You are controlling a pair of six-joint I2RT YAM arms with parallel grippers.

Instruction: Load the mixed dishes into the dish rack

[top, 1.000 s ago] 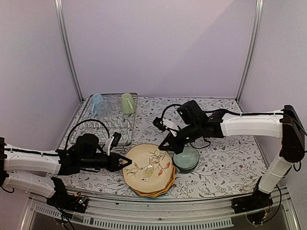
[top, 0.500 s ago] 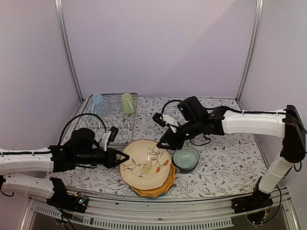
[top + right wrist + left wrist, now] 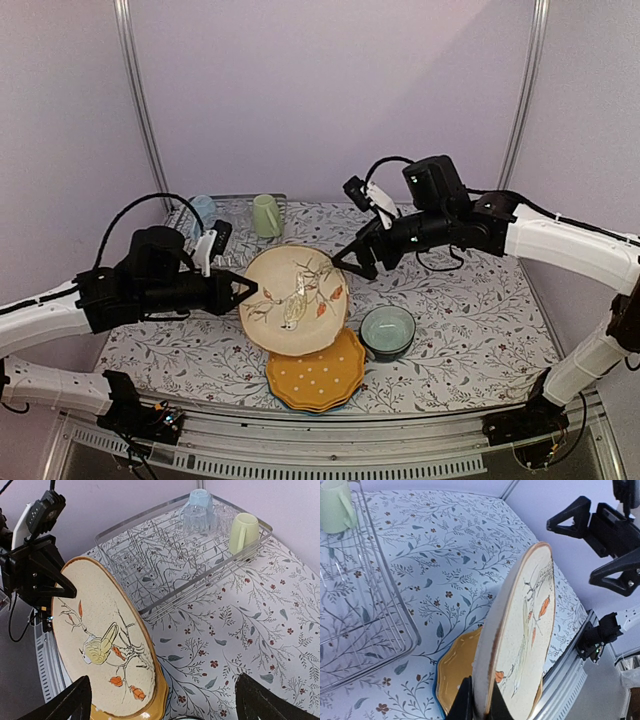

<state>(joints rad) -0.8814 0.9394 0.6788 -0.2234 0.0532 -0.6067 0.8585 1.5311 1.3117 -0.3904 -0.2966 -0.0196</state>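
Walls (image 3: 330, 90) of pale lavender ring the floral-print table (image 3: 470, 310); left gripper (image 3: 245, 292) pinches the tan bird-patterned plate (image 3: 295, 300) on edge above the yellow dotted plate (image 3: 315, 382), right gripper (image 3: 352, 265) spread, dish rack (image 3: 165, 575) far left.

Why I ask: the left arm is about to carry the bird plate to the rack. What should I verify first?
1. Left claw shut on the rim of the bird plate: ok.
2. Bird plate tilted up on edge, ready for a slot: ok.
3. Bird plate lifted clear of the yellow dotted plate: ok.
4. Right claw open and apart from the bird plate: ok.
5. Free tine rows in the dish rack: ok.
6. Light blue mug and pale green mug out of the way: ok, both sit at the rack's far end.
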